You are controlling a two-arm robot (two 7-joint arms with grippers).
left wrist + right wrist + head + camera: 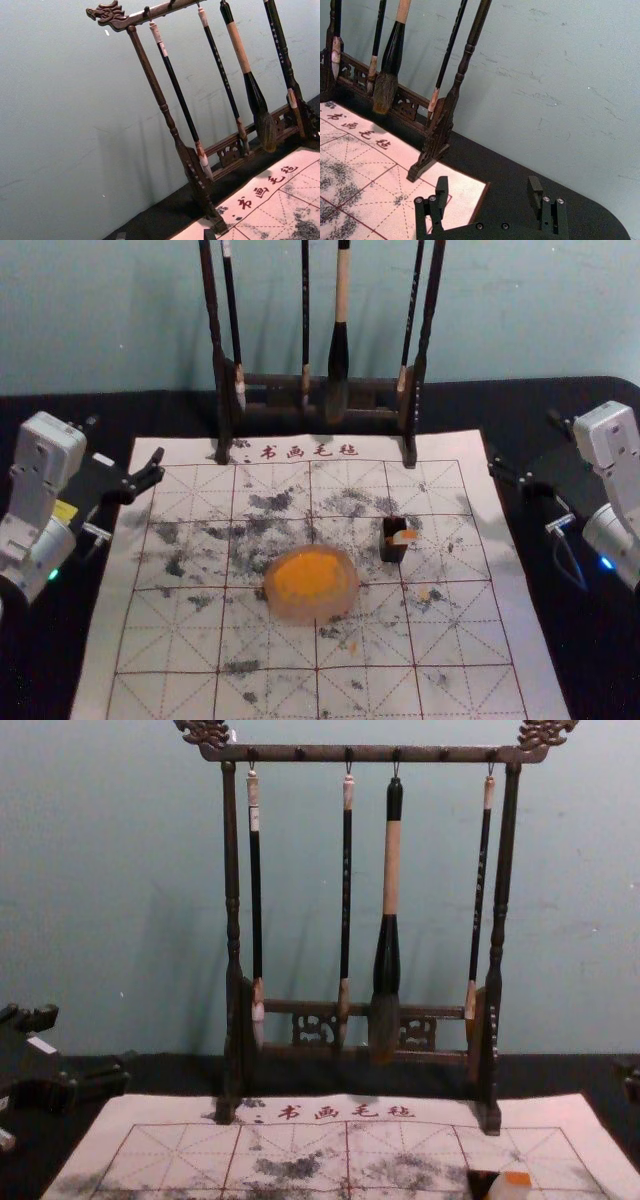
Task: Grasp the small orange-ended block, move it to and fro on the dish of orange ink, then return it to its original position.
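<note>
The dish of orange ink lies nearest the head camera among the items on the mat. It sits roughly midway between the mat's left and right edges, with orange ink across its middle.

The small orange-ended block is located right of the dish and slightly toward the mat's far edge, apart from the dish. It overlaps a dark block in the head view, its orange end directed toward the mat's right edge. Whether it rests on or in the dark block cannot be told.

Left gripper: positioned at the mat's far left corner. Its fingers are apart, with nothing between them.

Right gripper: positioned just outside the mat's far right corner. Its fingers are spread wide and hold nothing.

A dark wooden rack stands upright at the mat's far edge, its two feet on the mat. Four brushes hang from its top bar, tips down; the second from the right is the thickest. Between the feet, a row of red characters runs along the far edge. Dark smudges mark the mat's grid.
</note>
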